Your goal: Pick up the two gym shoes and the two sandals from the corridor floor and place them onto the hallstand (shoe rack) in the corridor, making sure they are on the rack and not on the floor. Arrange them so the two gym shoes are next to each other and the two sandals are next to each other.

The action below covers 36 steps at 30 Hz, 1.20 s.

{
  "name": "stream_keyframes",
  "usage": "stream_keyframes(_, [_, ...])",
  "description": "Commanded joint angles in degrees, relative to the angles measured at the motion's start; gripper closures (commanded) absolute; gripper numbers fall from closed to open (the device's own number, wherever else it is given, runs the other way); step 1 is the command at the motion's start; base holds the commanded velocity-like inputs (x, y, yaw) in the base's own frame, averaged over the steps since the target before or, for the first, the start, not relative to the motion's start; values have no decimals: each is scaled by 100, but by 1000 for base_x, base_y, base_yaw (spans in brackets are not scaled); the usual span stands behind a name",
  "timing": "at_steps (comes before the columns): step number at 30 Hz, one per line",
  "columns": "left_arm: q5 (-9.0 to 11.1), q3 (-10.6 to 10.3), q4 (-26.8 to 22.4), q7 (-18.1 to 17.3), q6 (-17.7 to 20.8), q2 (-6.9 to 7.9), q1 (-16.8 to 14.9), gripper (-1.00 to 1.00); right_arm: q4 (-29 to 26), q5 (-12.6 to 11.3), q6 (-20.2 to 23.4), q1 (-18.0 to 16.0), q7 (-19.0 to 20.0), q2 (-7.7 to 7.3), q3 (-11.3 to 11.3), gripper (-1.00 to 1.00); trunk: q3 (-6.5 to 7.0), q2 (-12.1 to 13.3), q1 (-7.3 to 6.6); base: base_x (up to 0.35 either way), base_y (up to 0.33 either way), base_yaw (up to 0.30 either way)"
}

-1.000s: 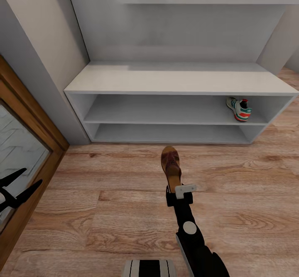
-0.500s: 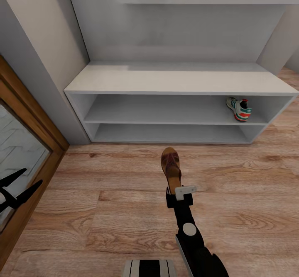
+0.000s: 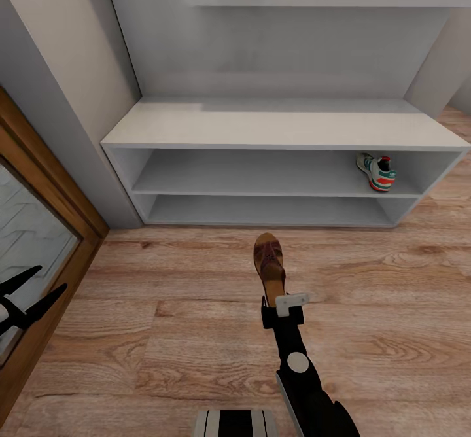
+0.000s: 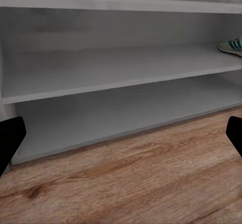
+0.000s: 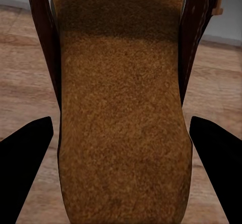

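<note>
A dark brown sandal (image 3: 268, 260) points toward the hallstand (image 3: 281, 126), over the corridor floor (image 3: 163, 319) in front of it. My right gripper (image 3: 275, 301) is shut on the sandal's heel end. In the right wrist view the tan insole (image 5: 121, 123) lies between the two black fingers (image 5: 25, 168), which press its sides. One gym shoe (image 3: 377, 171) stands at the right end of the rack's upper open tier, and shows as well in the left wrist view (image 4: 231, 46). My left gripper (image 3: 52, 277) hangs open and holds nothing, at the far left.
A wood-framed glass door (image 3: 39, 227) stands at the left beside the rack. A wall shelf (image 3: 327, 0) runs above the rack's flat top. Both shelf tiers (image 4: 111, 68) are bare left of the gym shoe.
</note>
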Motion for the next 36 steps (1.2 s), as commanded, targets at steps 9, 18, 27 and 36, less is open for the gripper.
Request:
stream_keyframes(9, [10,4,3,-20,-4,4,-2,-100,-3,61,50,23,-25,0,17,100,-4,-2,-1,0,0,0])
stream_keyframes(18, [15,32,3,-20,-11,4,-4,-100,-9,61,48,61,-26,0,19,100,-4,-2,-1,0,0,0])
stream_keyframes(27, [12,42,3,-16,-14,4,-5,-100,-4,57,77,20,-34,19,23,100,-4,-2,-1,0,0,0])
stream_keyframes(36, [9,19,3,-13,-16,-3,-5,-100,-48,-81,325,-351,-178,24,53,100,-4,-2,-1,0,0,0])
